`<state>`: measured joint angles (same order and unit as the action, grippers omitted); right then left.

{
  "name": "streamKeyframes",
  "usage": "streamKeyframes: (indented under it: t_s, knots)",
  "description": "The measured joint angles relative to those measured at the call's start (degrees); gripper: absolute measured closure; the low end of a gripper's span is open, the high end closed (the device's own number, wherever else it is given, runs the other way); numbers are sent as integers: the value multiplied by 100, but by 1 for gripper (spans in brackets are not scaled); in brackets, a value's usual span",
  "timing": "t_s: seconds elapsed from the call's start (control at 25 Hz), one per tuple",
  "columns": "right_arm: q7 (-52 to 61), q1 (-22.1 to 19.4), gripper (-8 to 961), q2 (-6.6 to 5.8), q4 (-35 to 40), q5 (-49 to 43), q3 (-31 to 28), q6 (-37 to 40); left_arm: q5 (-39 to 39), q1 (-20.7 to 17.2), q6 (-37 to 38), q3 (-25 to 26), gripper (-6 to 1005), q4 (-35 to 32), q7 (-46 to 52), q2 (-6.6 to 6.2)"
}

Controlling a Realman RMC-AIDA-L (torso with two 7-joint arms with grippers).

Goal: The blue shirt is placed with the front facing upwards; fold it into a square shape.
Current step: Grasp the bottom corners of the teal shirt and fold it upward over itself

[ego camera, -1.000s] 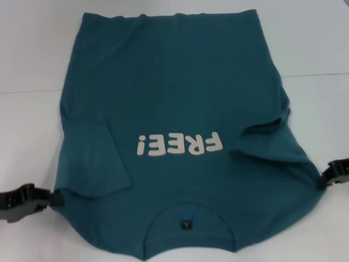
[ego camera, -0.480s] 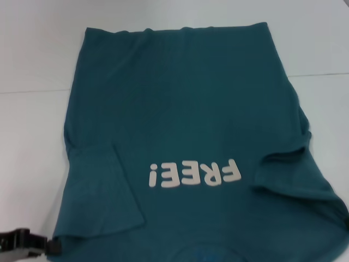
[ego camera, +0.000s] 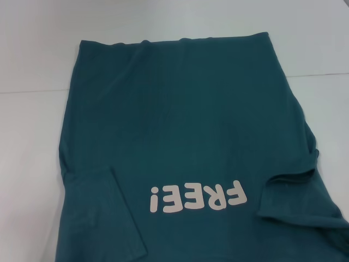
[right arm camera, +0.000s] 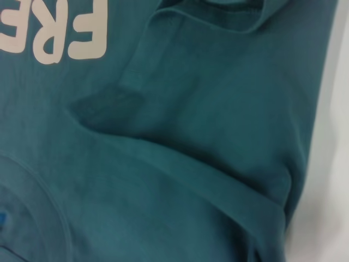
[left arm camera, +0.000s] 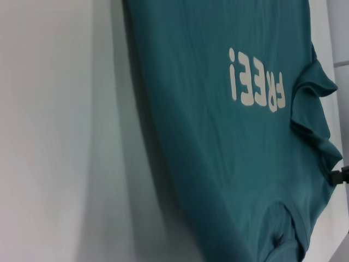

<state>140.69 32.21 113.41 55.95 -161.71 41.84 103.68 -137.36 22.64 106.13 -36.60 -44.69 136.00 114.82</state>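
Sliding nearer since before, blue shirt (ego camera: pixel 185 136), collar now out of view

Looks like a lab or test bench here, not a home: a plain white tabletop (ego camera: pixel 32 136) fills the head view, with a seam line (ego camera: pixel 322 75) running across it and nothing domestic around. The only item laid out is the blue shirt (ego camera: pixel 185 125), spread flat. The left wrist view shows the same bare white surface alongside the fabric.
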Motion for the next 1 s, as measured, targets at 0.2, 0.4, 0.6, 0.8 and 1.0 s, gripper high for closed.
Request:
streamKeyframes:
  t_s: [0.2, 0.4, 0.6, 0.8, 1.0]
  knots:
    - [-65, 25, 922, -10, 1, 441, -134, -157, 161, 226, -128, 53, 976, -3, 57, -6]
    - [-127, 131, 922, -137, -43, 1156, -332, -373, 233, 839, -454, 273, 976, 279, 317, -78]
    - [11, 369, 922, -208, -81, 1431, -703, -915, 233, 1596, -1211, 366, 978, 867, 765, -298]
    - [300, 606, 923, -228, -84, 1647, -906, -1651, 225, 2110, -2238, 355, 976, 1038, 1059, -347]
    - [517, 848, 923, -205, -118, 1698, -869, -2374, 200, 2547, -3063, 299, 978, 1414, 1238, -484]
